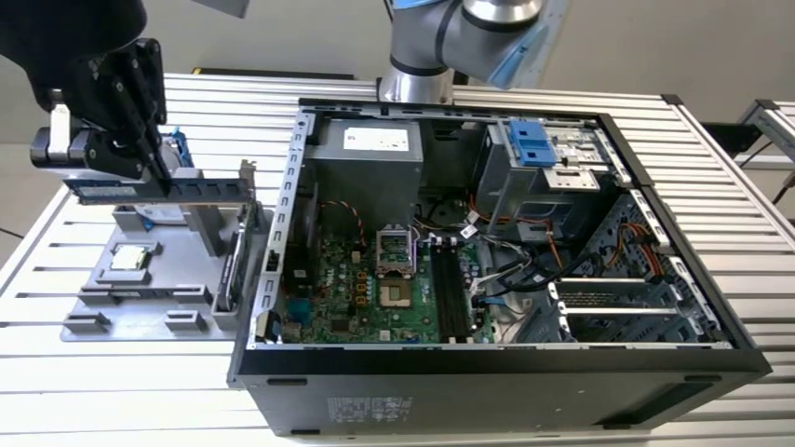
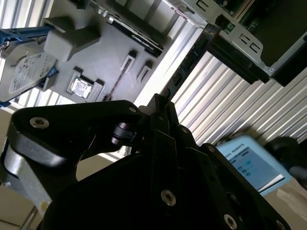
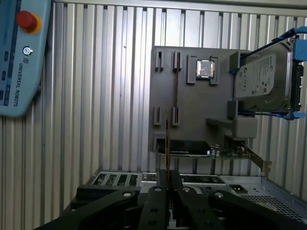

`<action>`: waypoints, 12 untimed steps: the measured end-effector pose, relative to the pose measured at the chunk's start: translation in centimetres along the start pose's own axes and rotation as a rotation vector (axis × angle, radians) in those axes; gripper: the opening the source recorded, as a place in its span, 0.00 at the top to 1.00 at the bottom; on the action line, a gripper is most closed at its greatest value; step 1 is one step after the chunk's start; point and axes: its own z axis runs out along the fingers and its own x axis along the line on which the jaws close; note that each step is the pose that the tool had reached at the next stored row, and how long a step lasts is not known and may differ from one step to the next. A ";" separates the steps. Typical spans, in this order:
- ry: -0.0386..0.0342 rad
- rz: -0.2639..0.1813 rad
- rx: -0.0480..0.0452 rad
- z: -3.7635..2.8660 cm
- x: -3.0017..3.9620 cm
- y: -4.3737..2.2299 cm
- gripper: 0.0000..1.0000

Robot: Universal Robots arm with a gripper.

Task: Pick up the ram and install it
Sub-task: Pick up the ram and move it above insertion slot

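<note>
My gripper [image 1: 155, 182] hangs over the grey parts tray [image 1: 137, 321] at the exterior view's left, shut on the ram [image 1: 199, 189]. The ram is a long dark blue stick held level, clear above the tray. In the first wrist view the ram [image 3: 167, 139] shows edge-on as a thin strip rising from between the black fingers of the gripper [image 3: 168, 175]. In the second wrist view the ram [image 2: 189, 62] reaches away from the gripper [image 2: 160, 103] toward the case. The black motherboard slots [image 1: 450, 289] lie inside the open computer case [image 1: 497, 368], to the exterior view's right of the gripper.
The tray carries a processor [image 1: 130, 259], a silver hard drive in a blue frame [image 3: 261, 81], a green card with a metal bracket [image 3: 192, 151] and another thin stick [image 3: 176, 91] set edge-on in its holders. A blue teach pendant [image 3: 19, 62] lies on the slatted table.
</note>
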 end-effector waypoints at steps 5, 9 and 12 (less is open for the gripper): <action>0.0000 0.000 0.0000 -0.01 0.01 -0.43 1.00; 0.0000 0.000 0.0000 -0.01 0.02 -0.77 1.00; 0.0001 0.000 -0.0001 -0.02 0.03 -1.03 1.00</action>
